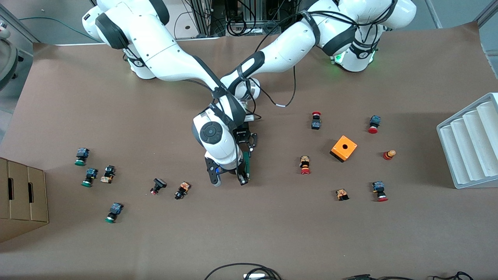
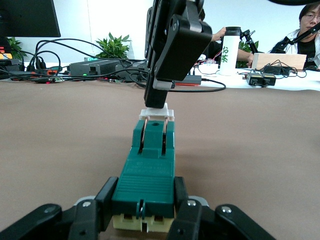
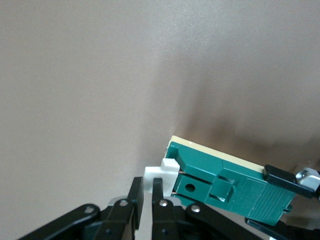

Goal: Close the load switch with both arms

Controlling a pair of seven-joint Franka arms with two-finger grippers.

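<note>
Front view: both arms reach in from their bases and cross over the middle of the brown tabletop (image 1: 272,233). The load switch (image 1: 247,163) lies there, long axis running toward the camera, mostly covered. The right pincer (image 1: 242,179) points down at its nearer end; the left pincer (image 1: 249,147) sits at its other end.

Left wrist view: the left pincer (image 2: 145,212) clamps the green body of the load switch (image 2: 147,170) from both sides, low and level. The white handle (image 2: 156,114) stands at the opposite end, under the right pincer (image 2: 159,100).

Right wrist view: the right pincer (image 3: 147,197), fingers nearly together, rests on the white handle (image 3: 159,172); the load switch (image 3: 225,187) lies flat on the tabletop.
</note>
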